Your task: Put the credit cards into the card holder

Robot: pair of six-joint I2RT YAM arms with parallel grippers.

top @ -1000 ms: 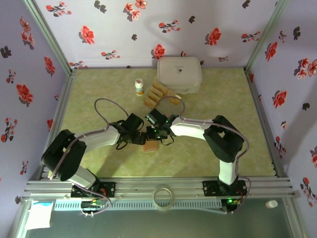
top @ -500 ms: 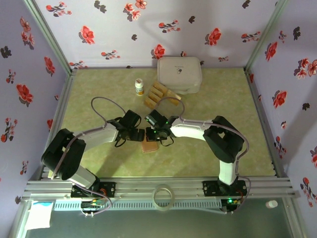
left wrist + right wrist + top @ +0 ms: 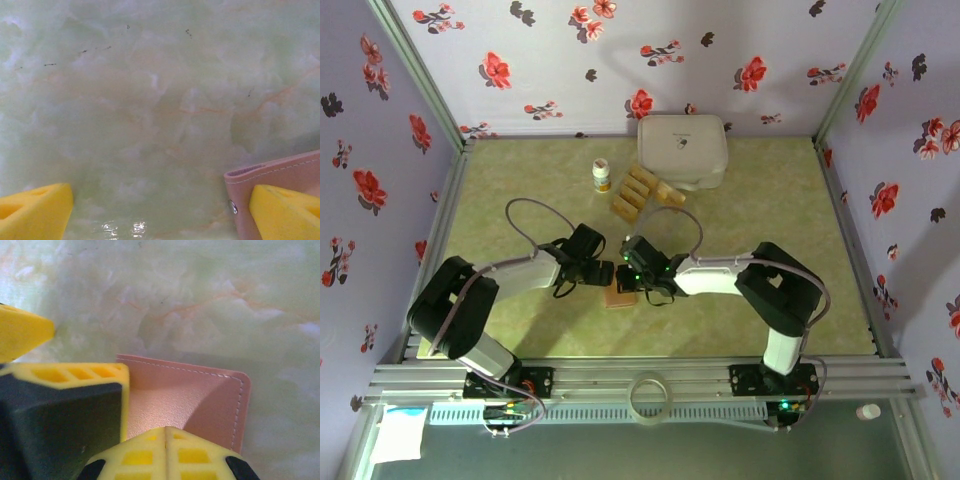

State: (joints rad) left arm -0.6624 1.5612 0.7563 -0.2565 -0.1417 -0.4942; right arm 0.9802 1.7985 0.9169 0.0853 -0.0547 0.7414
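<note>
The pinkish-tan card holder (image 3: 618, 298) lies flat and closed on the green table between both grippers. My right gripper (image 3: 632, 281) is shut, its joined yellow tips (image 3: 167, 452) resting on the card holder (image 3: 200, 395) with nothing between them. My left gripper (image 3: 604, 272) is open just left of it. One of its fingers (image 3: 285, 212) sits over the card holder's corner (image 3: 280, 172), the other finger (image 3: 35, 212) over bare table. That left finger (image 3: 70, 405) also shows in the right wrist view. Several gold credit cards (image 3: 638, 188) lie in a row farther back.
A large white rounded box (image 3: 682, 150) stands at the back, right of the cards. A small white bottle (image 3: 602, 176) stands left of them. A tape roll (image 3: 648, 396) lies on the front rail. Floral walls close in three sides.
My right gripper has slid slightly right and toward the near edge, onto the card holder, and its forearm has swung nearer. The left gripper has barely shifted and stays open.
</note>
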